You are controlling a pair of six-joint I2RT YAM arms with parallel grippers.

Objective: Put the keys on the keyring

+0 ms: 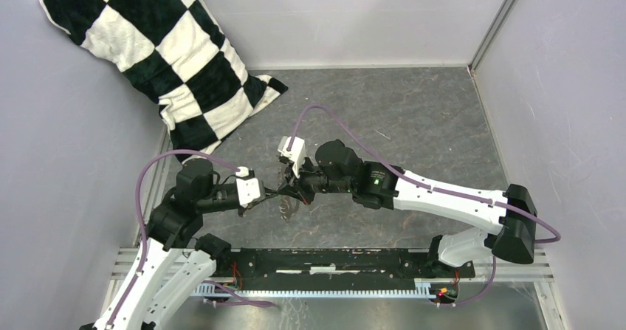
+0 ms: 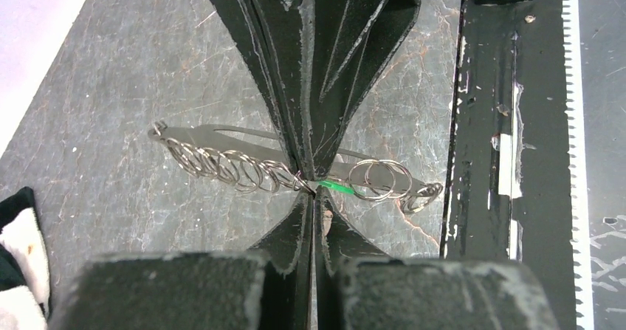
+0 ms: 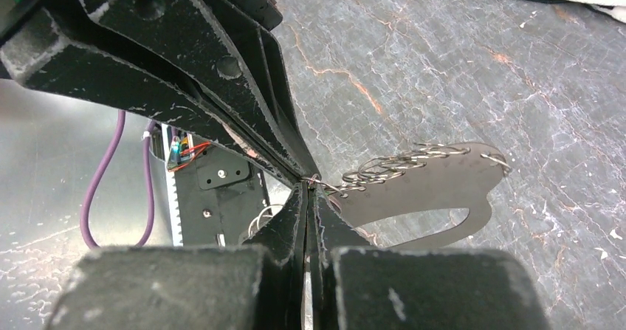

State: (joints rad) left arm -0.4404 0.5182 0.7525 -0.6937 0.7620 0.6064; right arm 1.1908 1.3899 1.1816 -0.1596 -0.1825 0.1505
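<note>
The keyring (image 2: 221, 133) is a flat silvery-grey loop with small wire rings (image 2: 221, 167) strung along one edge, held above the dark table. It also shows in the right wrist view (image 3: 435, 190) and, small, in the top view (image 1: 289, 203). My left gripper (image 2: 315, 196) and right gripper (image 3: 306, 187) meet tip to tip, both shut. A bright green tag of the key (image 2: 336, 188) sticks out at the left fingertips; the key's metal part is hidden. The right gripper (image 2: 311, 169) pinches the keyring's edge. In the top view the left gripper (image 1: 273, 193) touches the right gripper (image 1: 290, 190).
A black-and-white checkered pillow (image 1: 162, 57) leans in the back left corner. A black rail (image 1: 332, 260) runs along the near edge, and it also shows in the left wrist view (image 2: 509, 123). Grey walls enclose the table on three sides. Purple cables (image 1: 325, 110) arc over the arms.
</note>
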